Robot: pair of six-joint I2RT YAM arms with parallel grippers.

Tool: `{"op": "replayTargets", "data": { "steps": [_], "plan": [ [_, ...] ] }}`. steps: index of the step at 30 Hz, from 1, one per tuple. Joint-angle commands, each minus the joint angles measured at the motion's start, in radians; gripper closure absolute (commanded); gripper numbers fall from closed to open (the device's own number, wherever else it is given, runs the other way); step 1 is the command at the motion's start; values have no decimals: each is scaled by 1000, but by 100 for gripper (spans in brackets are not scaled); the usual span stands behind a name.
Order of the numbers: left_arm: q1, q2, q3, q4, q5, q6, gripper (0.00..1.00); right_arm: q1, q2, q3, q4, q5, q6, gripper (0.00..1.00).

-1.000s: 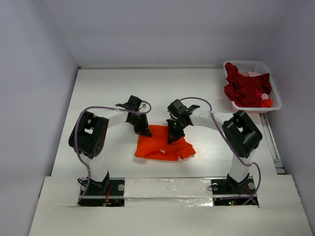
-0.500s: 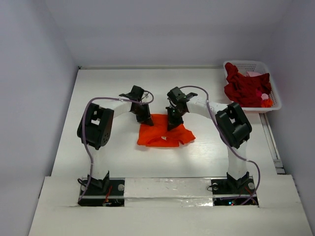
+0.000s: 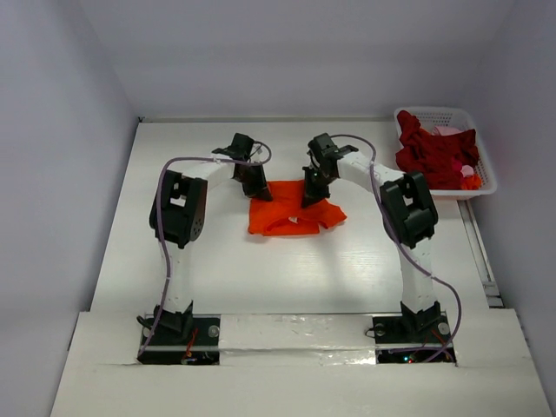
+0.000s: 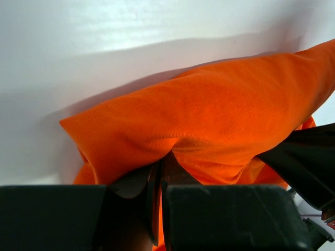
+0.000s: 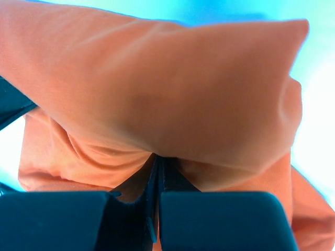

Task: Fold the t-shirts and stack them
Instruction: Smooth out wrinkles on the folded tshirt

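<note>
The orange t-shirt [image 3: 291,211] lies bunched on the table [image 3: 217,261] between my two arms. My left gripper [image 3: 261,193] is shut on its far left edge; in the left wrist view the orange cloth [image 4: 209,120] drapes over the closed fingertips and my left gripper [image 4: 161,164] pinches a fold. My right gripper [image 3: 310,196] is shut on the far right edge; the right wrist view is filled with the orange cloth [image 5: 157,94], pinched in my right gripper [image 5: 159,162]. Dark red t-shirts [image 3: 434,156] and a bit of pale pink cloth [image 3: 447,131] fill the basket.
A white lattice basket [image 3: 483,163] stands at the back right of the table, close to the right wall. White walls enclose the table on the left, back and right. The arm bases sit at the near edge.
Both grippers have moved away from the bases toward the back of the table, dragging the orange t-shirt with them. The arms are stretched further out now.
</note>
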Motion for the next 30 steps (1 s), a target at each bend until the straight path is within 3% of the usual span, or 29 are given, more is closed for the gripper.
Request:
{"op": "replayTargets", "data": {
  "steps": [1, 10, 19, 30],
  "plan": [
    [40, 47, 46, -44, -76, 46, 100, -15, 31, 81, -40, 48, -32, 100],
    [60, 141, 208, -84, -69, 55, 100, -58, 117, 287, -115, 47, -49, 100],
    [60, 230, 372, -119, -59, 55, 100, -67, 177, 353, -121, 36, -61, 100],
    [60, 189, 301, -91, -46, 36, 100, -87, 223, 456, -156, 27, -71, 100]
  ]
}}
